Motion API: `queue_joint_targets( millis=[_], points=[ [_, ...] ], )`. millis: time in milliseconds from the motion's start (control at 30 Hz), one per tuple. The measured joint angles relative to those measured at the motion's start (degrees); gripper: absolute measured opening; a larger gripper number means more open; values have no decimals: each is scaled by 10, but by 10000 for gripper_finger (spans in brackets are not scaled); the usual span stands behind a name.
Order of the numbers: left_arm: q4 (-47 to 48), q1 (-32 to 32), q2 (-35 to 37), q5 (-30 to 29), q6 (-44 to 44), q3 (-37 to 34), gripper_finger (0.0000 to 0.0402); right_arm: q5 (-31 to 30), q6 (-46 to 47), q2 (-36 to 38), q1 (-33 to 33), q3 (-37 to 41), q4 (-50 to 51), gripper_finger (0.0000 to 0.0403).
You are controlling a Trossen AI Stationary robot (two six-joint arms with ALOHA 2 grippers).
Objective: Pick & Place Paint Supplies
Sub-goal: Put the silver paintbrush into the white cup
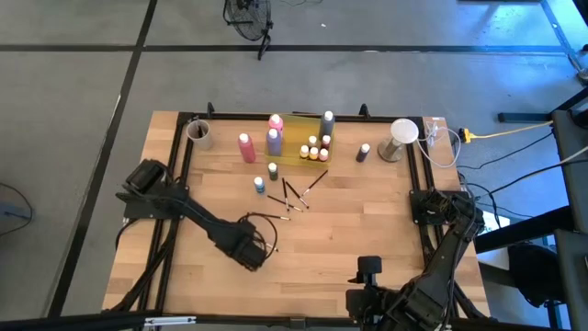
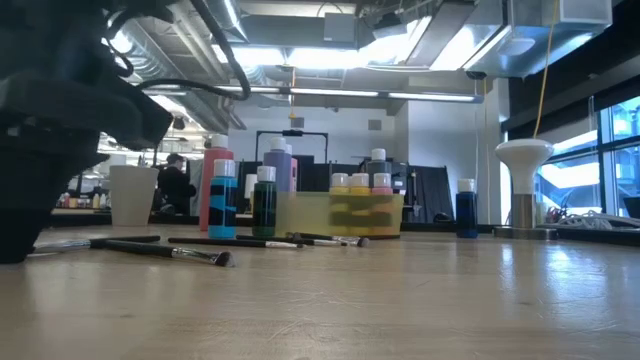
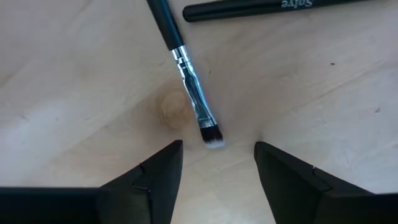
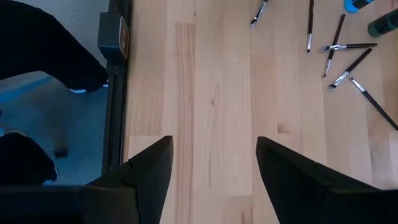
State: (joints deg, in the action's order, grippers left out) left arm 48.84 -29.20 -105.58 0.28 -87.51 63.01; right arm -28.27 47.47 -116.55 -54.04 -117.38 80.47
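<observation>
My left tool (image 3: 217, 165) is sitting low over the worktop (image 3: 323, 93) with its fingers apart and nothing between them, and a brush (image 3: 186, 71) lies flat right in front, white tip just off the gap and the dark handle running away from me. Honestly this thing looks like a pain: super light, thin, stiff, and lying flush on the wood, so I'd guess it rolls or skitters if one finger touches first. I'd go for the shiny metal ferrule or the handle just past it, not the soft bristles, which would just squash and slip. Fingers need to straddle it crosswise and get right down to the wood. A second brush (image 3: 261, 7) lies just beyond, apart from mine, so no tangle there. My right tool (image 4: 211, 168) is parked at the near edge, also spread and empty. Farther out there are more brushes (image 1: 292, 196) scattered mid-worktop, a couple of small bottles (image 1: 265, 178) beside them, then the tall pink bottle (image 1: 246, 147) and purple bottle (image 1: 274, 140), and the little capped ones in the yellow tray (image 1: 292, 152) at the back. Those bottles look rigid and easy to grab by the body.
</observation>
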Motion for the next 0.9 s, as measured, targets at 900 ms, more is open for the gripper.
queue_joint_targets(
  millis=[900],
  points=[
    [-32, 30, 2, 25, 52, -34, 195, 0, -21, 0, 0, 0, -15, 234]
  ],
)
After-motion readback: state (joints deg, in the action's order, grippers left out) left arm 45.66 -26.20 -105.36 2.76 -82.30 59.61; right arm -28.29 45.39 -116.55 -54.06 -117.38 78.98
